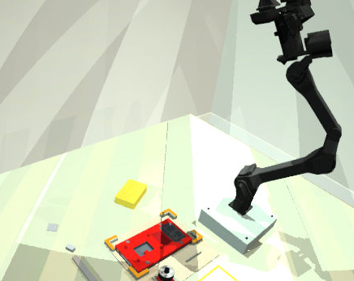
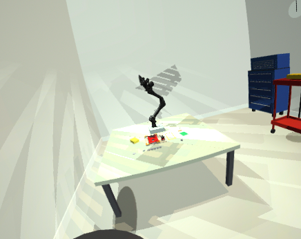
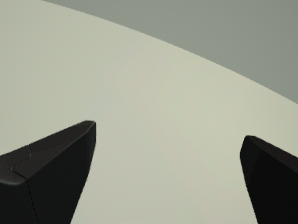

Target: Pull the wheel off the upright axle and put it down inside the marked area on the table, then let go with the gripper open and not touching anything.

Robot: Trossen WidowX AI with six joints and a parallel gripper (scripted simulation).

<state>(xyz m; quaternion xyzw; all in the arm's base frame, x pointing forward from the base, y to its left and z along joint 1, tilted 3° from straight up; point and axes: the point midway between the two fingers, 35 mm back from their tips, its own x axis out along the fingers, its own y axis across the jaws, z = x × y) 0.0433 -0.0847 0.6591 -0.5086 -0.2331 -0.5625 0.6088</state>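
The wheel, black with a silver hub, sits on its upright axle at the bottom edge of the top view; in the exterior view it is too small to make out. The marked area is a yellow outline on the table just right of the wheel, cut off by the frame edge. My gripper is raised high above the table and far from the wheel, pointing up and away. In the wrist view its two dark fingers stand apart with only blank wall between them. It is open and empty.
A red board with orange corner brackets lies beside the wheel. A yellow block, small grey pieces and a grey bar lie to the left. The arm's pale base block stands to the right. A blue cabinet stands off the table.
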